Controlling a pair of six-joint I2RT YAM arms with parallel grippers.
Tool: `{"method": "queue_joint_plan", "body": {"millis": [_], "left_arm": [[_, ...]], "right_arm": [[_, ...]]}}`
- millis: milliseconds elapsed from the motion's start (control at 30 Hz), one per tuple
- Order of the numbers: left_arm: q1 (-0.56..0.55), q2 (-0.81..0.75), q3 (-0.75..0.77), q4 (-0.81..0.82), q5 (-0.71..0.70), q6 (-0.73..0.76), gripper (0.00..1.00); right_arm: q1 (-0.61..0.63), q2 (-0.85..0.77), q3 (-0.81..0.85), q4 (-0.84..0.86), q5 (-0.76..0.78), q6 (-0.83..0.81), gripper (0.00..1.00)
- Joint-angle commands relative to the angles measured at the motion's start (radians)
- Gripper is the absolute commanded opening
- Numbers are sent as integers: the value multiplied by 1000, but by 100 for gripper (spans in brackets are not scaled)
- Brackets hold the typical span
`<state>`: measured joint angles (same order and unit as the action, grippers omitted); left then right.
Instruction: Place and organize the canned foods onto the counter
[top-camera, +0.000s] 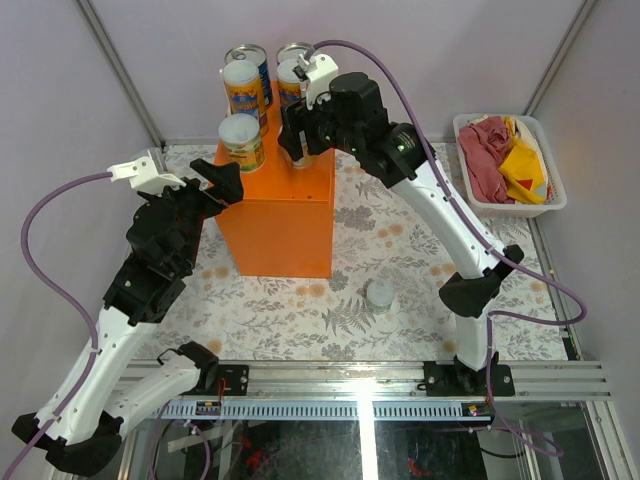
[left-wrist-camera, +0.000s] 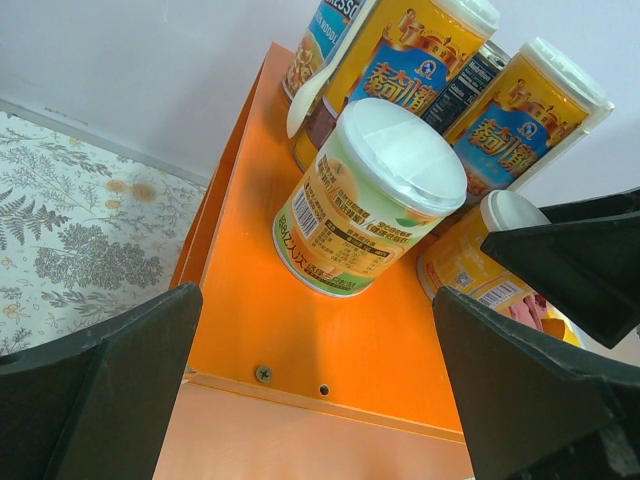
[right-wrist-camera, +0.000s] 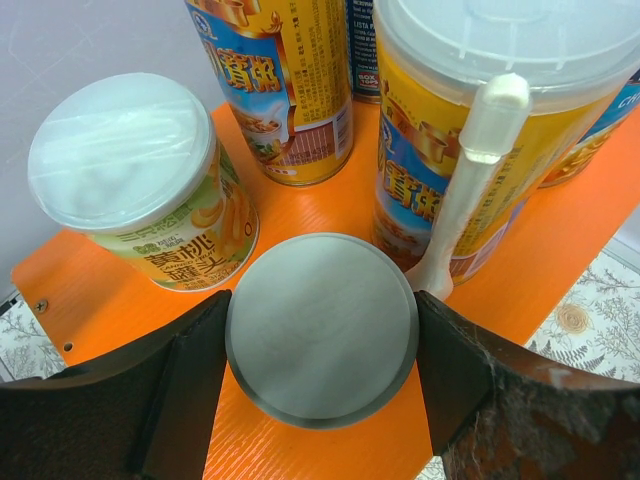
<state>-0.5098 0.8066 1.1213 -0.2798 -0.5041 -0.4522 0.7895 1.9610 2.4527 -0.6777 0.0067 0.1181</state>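
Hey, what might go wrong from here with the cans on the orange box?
The right gripper clasps the grey-lidded can right beside a tall yellow can. Pulling away carelessly might knock that tall can over. The open left gripper hovers at the edge of the counter, near the peach can. A forward nudge could topple it.
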Motion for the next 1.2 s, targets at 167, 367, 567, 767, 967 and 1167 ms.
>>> {"method": "queue_joint_plan", "body": {"millis": [167,367,567,767,967,1167], "left_arm": [[-2,-3,-1,60,0,3,100],[-3,-7,-3,56,-5,-3,100],[-2,-9,-4,56,-1,-13,100],[-3,-9,-3,51,6,-20,99],[-3,-12,1,46,11,-23,99],[-3,-15,3,42,18,-26,99]], "right_arm": [[8,14,30,61,4,-4,55],[8,-16,-27,109,22,-5,65],[8,-28,-44,116,18,-5,74],[7,-64,-78,138,34,-5,86],[8,-98,-112,153,34,4,88],[12,-125,-123,159,26,14,88]]}}
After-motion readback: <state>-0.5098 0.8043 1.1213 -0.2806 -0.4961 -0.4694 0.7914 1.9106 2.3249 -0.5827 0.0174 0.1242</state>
